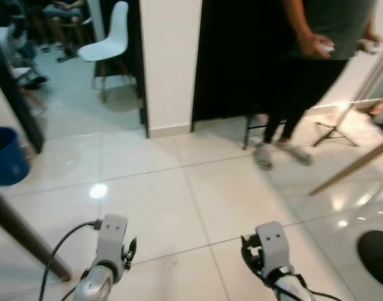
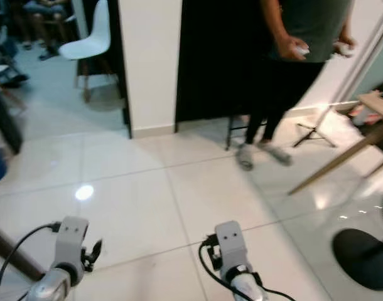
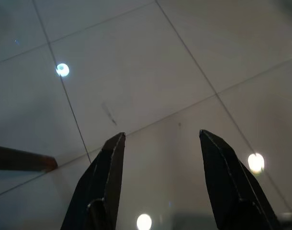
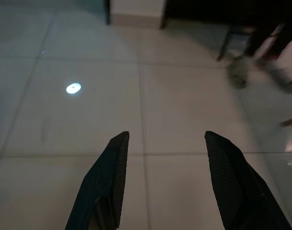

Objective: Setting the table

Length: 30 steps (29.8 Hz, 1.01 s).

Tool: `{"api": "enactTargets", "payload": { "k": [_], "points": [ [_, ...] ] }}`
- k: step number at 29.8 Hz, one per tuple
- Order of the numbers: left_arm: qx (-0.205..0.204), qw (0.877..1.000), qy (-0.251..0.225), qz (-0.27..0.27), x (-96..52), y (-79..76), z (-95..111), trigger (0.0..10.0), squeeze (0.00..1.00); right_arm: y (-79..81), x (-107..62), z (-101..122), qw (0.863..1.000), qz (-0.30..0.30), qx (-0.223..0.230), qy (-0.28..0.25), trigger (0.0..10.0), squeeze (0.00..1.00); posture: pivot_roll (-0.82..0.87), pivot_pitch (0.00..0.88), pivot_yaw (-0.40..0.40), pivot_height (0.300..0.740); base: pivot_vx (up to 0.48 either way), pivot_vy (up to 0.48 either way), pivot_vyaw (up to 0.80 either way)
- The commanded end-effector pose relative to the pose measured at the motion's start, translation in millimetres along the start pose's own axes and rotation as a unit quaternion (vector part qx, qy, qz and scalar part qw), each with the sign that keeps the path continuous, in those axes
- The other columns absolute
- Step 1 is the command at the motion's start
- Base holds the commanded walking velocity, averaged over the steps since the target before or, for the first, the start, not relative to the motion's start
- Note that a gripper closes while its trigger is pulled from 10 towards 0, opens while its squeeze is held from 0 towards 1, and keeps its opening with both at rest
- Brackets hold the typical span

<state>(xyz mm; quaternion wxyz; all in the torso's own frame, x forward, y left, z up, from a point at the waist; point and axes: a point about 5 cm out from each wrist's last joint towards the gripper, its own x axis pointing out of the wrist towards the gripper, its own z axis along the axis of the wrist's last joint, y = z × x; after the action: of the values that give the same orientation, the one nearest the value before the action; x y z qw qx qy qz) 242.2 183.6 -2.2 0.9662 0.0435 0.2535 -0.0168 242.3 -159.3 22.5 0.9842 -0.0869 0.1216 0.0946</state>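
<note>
Both grippers, left [image 3: 158, 163] and right [image 4: 162, 165], hang spread and empty over floor [image 1: 179, 188], likely walking tableward.

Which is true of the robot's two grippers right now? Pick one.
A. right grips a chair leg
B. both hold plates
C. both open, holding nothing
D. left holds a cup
C: the left gripper and right gripper have spread fingers with bare tiled floor between them.
</note>
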Motion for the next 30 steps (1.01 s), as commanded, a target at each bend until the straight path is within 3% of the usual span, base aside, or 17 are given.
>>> {"api": "enactTargets", "payload": {
  "k": [1,30],
  "points": [
    [-0.004,1.000,0.007,0.002,0.3,-0.2,-3.8,10.0,0.00,-0.4,-2.3,-7.7,1.000,-0.001,0.000,0.015,10.0,0.00,-0.06,0.000,0.088,0.740,0.000,0.000,-0.80],
    [0.003,1.000,-0.001,0.001,4.5,-0.9,-2.9,10.0,0.00,0.4,-1.0,-9.8,1.000,-0.004,0.002,0.010,10.0,0.00,-0.06,0.000,0.094,0.740,0.000,0.000,-0.80]
  ]
}}
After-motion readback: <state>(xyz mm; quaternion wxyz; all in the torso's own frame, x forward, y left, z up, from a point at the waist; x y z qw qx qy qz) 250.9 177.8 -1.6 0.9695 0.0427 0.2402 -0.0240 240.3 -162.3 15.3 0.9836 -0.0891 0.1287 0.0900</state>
